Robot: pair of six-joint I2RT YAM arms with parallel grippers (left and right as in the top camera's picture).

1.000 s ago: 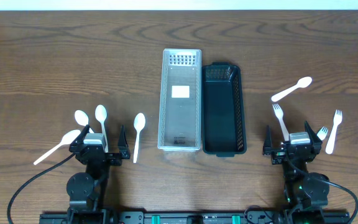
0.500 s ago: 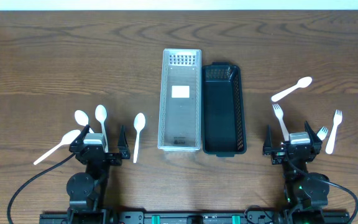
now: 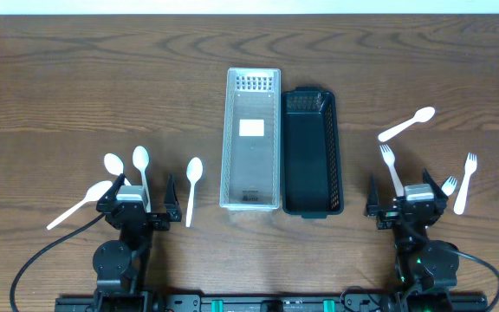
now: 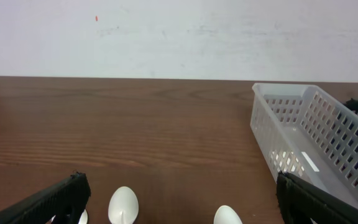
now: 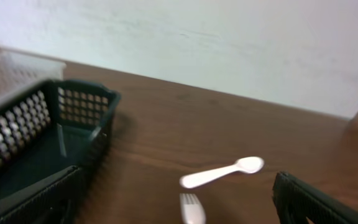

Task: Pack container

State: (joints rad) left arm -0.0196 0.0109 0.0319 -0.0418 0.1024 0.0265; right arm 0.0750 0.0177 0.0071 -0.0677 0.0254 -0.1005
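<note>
A wooden table (image 3: 76,78), seen from above, holds two long baskets side by side at its middle. The clear white basket (image 3: 254,84) stands on the left and the black basket (image 3: 307,102) just beside it on the right. Four white spoons (image 3: 194,170) lie at the near left, around the left gripper (image 3: 139,198), whose fingers are spread wide apart. Three white forks (image 3: 470,165) and a single spoon (image 3: 408,124) lie at the right, near the right gripper (image 3: 404,194), whose fingers are also spread wide apart.
</note>
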